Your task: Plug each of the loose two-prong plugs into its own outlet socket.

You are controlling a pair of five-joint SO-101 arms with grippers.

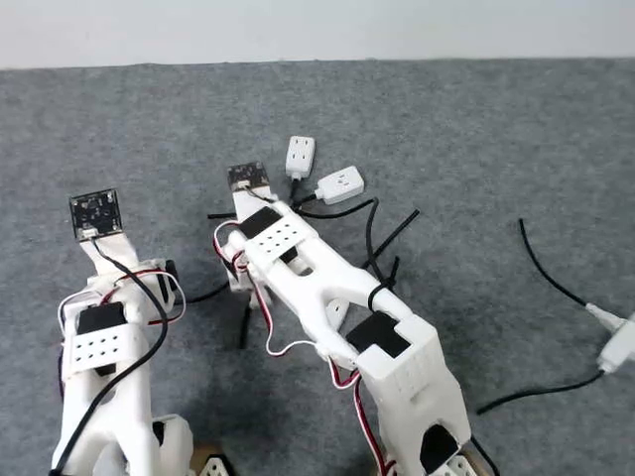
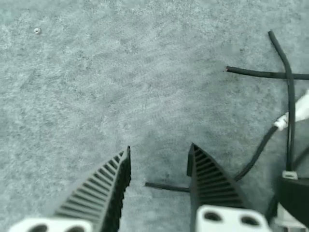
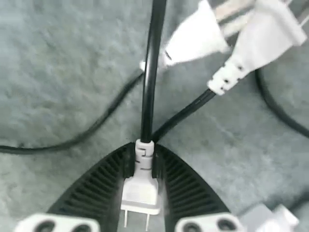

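Note:
My right gripper is shut on a white two-prong plug. The plug's prongs point back toward the wrist, and its black cable runs away from the fingers. Just beyond lie two more white two-prong plugs on black cords. From above, two white outlet sockets sit at the table's middle back, ahead of the right arm. My left gripper is open low over the grey carpet. A loose black cable end lies between its fingers. The left arm stands at the left.
Black cords tangle around the right arm's forearm. Another white connector with black cables lies at the right edge. The grey carpet covers the table, with a white wall behind it.

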